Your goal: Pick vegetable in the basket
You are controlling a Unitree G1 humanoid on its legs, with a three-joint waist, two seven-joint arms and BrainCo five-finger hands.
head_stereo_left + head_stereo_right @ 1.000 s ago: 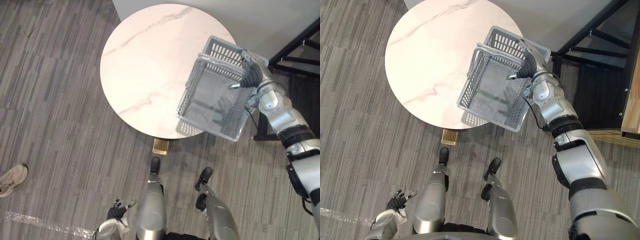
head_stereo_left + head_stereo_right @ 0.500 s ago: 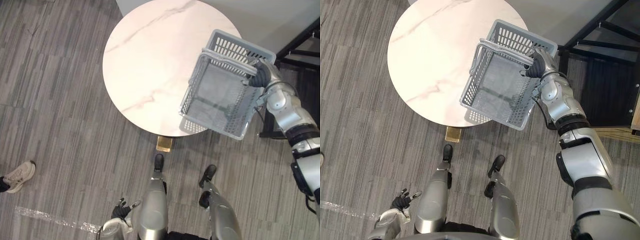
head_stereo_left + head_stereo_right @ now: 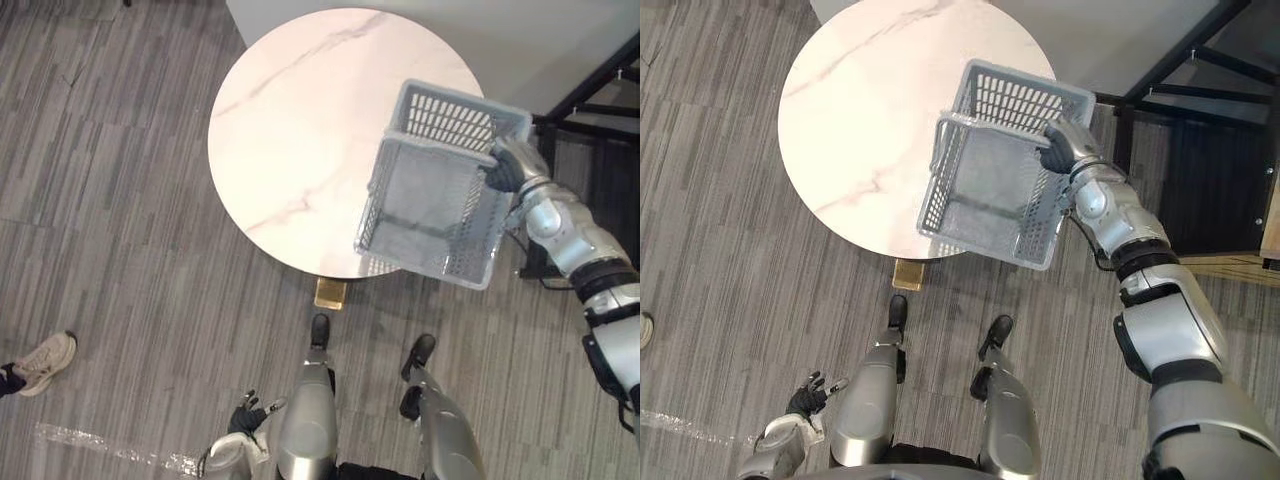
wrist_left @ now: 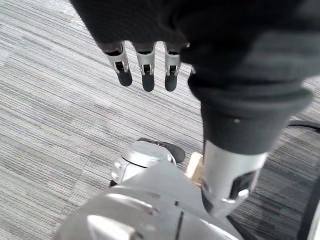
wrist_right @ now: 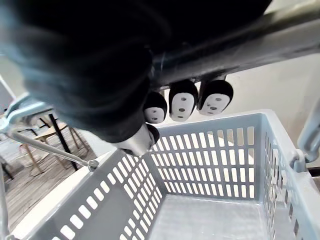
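We grip the handle (image 5: 280, 37) of the basket (image 3: 455, 118) in our right robot hand (image 3: 505, 168), holding it, nothing inside, above the surface's (image 3: 300, 130) right edge, while our left robot hand (image 3: 245, 415) hangs low, fingers relaxed; the vegetable picking, we judge, is not yet done.

Grey plastic basket (image 3: 455, 120) with metal handle (image 5: 280, 42) is pictured over a glossy marble-look tabletop (image 3: 290, 130) and matt, ribbed carpet (image 3: 120, 200)
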